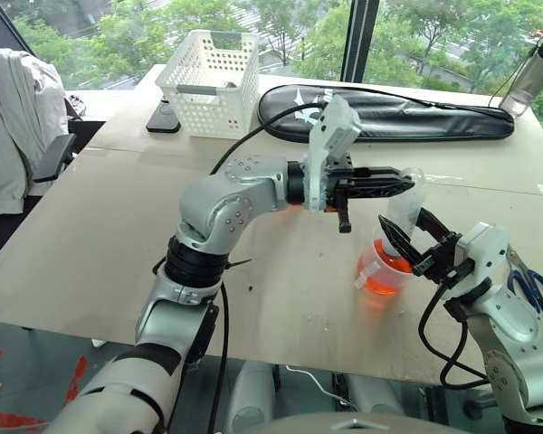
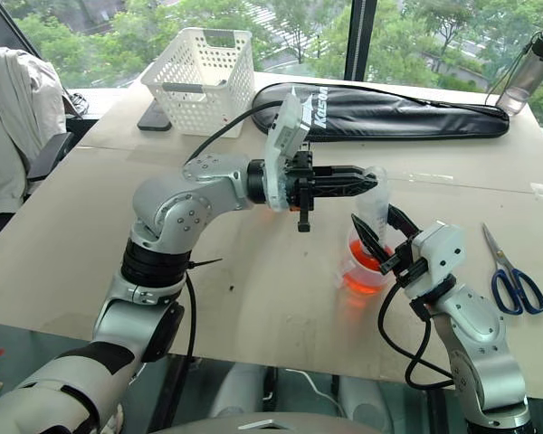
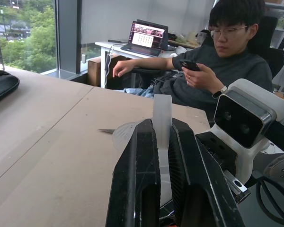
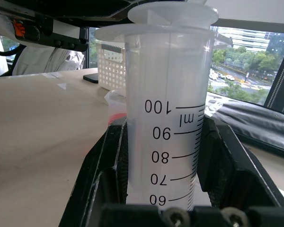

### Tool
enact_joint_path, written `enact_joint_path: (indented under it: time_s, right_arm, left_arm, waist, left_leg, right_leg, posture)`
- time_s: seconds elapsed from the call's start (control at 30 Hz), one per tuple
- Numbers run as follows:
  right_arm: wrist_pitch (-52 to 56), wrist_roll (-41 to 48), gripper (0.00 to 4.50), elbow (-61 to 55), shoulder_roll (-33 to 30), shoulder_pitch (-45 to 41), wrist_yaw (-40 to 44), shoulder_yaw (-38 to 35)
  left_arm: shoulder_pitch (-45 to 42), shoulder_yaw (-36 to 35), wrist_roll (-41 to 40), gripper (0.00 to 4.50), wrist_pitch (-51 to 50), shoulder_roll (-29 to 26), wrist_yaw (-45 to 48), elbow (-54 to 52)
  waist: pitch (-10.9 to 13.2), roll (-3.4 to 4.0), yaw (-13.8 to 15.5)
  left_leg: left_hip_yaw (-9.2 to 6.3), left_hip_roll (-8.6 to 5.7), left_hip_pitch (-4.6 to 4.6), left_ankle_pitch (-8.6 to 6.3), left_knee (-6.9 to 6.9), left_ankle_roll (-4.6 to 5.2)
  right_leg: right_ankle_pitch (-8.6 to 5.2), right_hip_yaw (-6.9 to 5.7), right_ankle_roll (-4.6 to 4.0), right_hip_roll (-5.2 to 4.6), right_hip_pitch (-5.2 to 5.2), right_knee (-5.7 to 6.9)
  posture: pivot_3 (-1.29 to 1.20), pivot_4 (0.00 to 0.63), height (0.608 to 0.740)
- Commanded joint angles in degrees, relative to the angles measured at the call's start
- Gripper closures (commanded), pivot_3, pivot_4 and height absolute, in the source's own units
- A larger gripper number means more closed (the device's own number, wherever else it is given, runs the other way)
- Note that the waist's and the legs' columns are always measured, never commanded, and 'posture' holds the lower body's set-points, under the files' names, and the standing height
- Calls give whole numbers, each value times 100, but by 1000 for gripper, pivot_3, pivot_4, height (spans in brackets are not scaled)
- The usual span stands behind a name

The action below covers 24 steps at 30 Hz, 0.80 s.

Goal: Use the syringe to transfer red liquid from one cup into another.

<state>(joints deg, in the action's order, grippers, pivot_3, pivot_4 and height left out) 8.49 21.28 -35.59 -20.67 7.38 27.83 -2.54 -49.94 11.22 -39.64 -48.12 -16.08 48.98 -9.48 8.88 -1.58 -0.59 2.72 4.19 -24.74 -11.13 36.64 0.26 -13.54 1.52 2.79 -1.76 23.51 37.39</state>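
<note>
The syringe (image 1: 404, 210) stands upright, its clear barrel (image 4: 163, 118) printed with millilitre marks. My right gripper (image 1: 407, 228) is shut on that barrel from the right. My left gripper (image 1: 404, 184) reaches in level from the left and is shut on the white plunger top (image 3: 162, 113). Directly below stands the handled clear measuring cup (image 1: 367, 264), with red liquid (image 1: 385, 278) in its bottom. The syringe's tip points down into this cup and is hidden behind my right fingers. The other cup of the task is mostly hidden behind my left gripper.
A white basket (image 1: 210, 81), a dark phone (image 1: 163, 117) and a long black bag (image 1: 389, 113) lie at the table's far side. Blue-handled scissors (image 2: 516, 285) lie to the right. A bottle (image 1: 534, 72) stands at the far right corner. A seated person (image 3: 217, 61) is beyond the table.
</note>
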Motion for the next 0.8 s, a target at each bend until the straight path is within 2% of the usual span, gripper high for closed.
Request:
enact_joint_path:
  time_s: [0.03,0.8]
  right_arm:
    - [34,40,2987,-184,-40,-21,34,92]
    - [200,139,3007,-361,-117,173,-3,210]
  left_arm:
    - [-27,48,23,4500,145,55,119,-177]
    - [-604,-349,117,4500,478,225,300,335]
  waist:
    - [0,0,0]
    - [0,0,2]
  left_leg:
    - [0,0,0,0,0,0]
    - [0,-1,-3,0,1,0]
  right_leg:
    - [0,0,0,0,0,0]
    - [-1,0,1,0,1,0]
  posture:
    - [0,150,724]
    - [0,150,724]
